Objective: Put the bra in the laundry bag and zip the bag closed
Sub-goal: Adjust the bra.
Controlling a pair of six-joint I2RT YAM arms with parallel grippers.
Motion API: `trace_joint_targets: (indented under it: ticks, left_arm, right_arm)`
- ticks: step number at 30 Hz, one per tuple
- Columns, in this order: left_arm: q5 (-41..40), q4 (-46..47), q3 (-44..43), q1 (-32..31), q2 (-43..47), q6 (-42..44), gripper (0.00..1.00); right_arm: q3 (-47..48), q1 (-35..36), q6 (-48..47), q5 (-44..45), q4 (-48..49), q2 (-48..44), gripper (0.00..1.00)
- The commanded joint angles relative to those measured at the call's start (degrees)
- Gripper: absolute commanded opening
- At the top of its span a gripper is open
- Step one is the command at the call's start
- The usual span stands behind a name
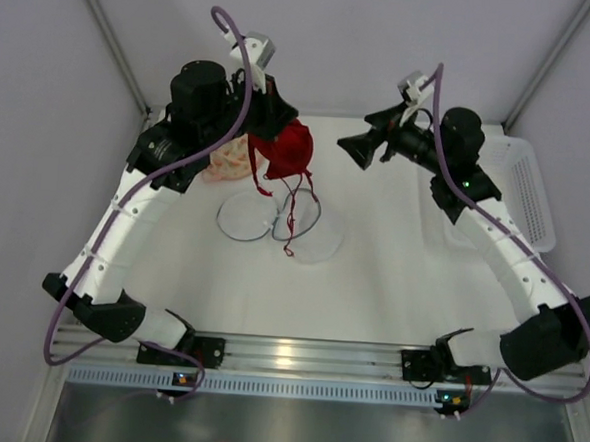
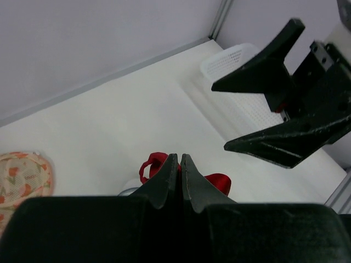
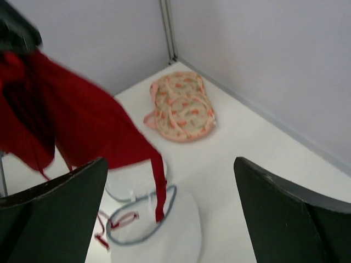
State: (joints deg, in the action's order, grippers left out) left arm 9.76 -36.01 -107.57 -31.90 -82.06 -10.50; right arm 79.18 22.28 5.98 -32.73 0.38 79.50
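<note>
Top external view: the bra (image 1: 284, 150) is held aloft, pinched in the clenched left gripper (image 2: 180, 163), so that it can be lowered into the open laundry bag (image 1: 319, 245) lying below. The right gripper (image 1: 351, 152) is spread wide just right of it, likely to assist.

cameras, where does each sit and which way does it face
top external: above and behind the arms, looking down at the table; both arms show, the left arm holding the red bra over the laundry bag.
left wrist: on the left arm, facing the right arm's open jaws and the white basket; its shut jaws show.
right wrist: on the right arm, facing the bra, bag and floral pouch; its open jaws show.
shared: the bra appears in all three.
</note>
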Motion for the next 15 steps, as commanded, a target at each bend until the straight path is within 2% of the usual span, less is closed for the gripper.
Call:
trace_joint_targets:
  ticks: [1,3,6,7,8,10,13,15]
  left_arm:
    - [-1.23,3.22,-3.35,0.26,2.78,-4.34,0.01]
    - [-1.32,3.14,-3.70,0.26,3.13,-5.66,0.01]
    - [-1.24,3.14,-3.97,0.26,2.96,-7.07,0.01]
    - [-1.06,3.05,-3.96,0.26,2.96,-7.34,0.01]
    - [-1.14,3.14,-3.96,0.26,2.79,-8.30,0.01]
    - [-1.58,3.14,-3.70,0.26,2.70,-9.18,0.01]
    - [-5.96,3.23,-3.61,0.26,2.78,-11.64,0.00]
    - [-10.43,3.75,-3.26,0.26,3.31,-14.01,0.00]
  right_arm:
    - [-13.64,0.47,0.25,4.17,14.16,-6.02,1.00]
    - [-20.07,1.79,2.97,4.86,18.23,-8.31,0.99]
    - [-25.81,6.18,5.18,10.92,26.85,-10.16,0.99]
    - [-26.17,8.98,5.01,13.20,27.82,-10.25,0.99]
    - [-26.27,10.48,4.40,19.83,28.09,-10.25,0.99]
    - [-25.39,15.13,3.17,24.10,28.44,-9.64,1.00]
    - [-26.17,20.23,0.88,31.31,31.95,-8.84,0.99]
    - [-29.06,22.35,-0.79,34.38,38.51,-8.75,0.99]
